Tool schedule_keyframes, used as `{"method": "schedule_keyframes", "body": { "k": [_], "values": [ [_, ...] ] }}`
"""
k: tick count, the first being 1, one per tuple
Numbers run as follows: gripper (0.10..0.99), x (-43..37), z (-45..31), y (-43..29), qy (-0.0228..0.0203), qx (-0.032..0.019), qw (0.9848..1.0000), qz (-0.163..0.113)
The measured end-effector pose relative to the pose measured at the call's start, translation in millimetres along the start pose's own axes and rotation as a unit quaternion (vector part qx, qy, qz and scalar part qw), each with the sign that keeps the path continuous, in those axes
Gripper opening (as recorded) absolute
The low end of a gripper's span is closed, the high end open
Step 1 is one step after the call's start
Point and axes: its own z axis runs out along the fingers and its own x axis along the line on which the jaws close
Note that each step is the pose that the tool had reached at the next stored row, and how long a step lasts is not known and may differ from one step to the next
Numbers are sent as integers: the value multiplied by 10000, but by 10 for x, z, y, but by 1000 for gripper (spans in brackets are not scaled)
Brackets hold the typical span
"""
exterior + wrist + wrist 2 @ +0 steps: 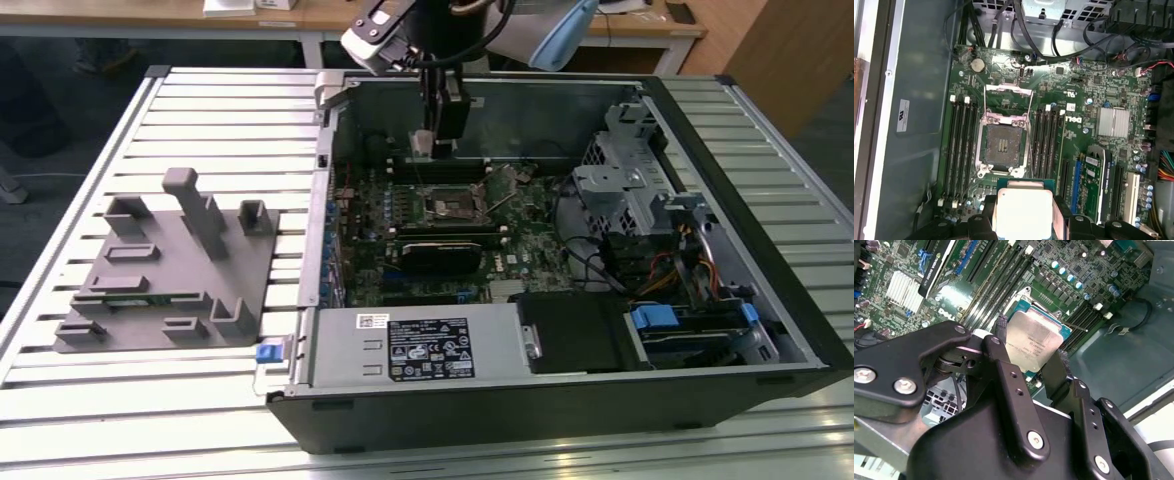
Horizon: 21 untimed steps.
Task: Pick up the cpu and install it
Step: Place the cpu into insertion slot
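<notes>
Above the motherboard [367, 220] inside the open computer case [534, 420], your jaws are closed on the cpu [1034, 342], pinching two opposite edges, silvery top showing in both wrist views. You hold it clear of the board, near the open socket [1003, 145], not seated. A grey fixture [160, 270] sits on the slatted worktop [214, 100] beside the case.

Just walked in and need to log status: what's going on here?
The arm's gripper is shut on the cpu, holding it over the motherboard inside the open computer case. The socket sits empty with its metal frame swung open, so the cpu is not installed yet.
</notes>
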Motion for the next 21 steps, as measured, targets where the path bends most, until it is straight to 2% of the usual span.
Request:
{"method": "schedule_keyframes", "body": {
  "k": [10, 21],
  "values": [
    [529, 5, 60, 2, -1, 1, 10000, 19],
    [529, 28, 132, 43, -1, 1, 10000, 47]
  ]
}}
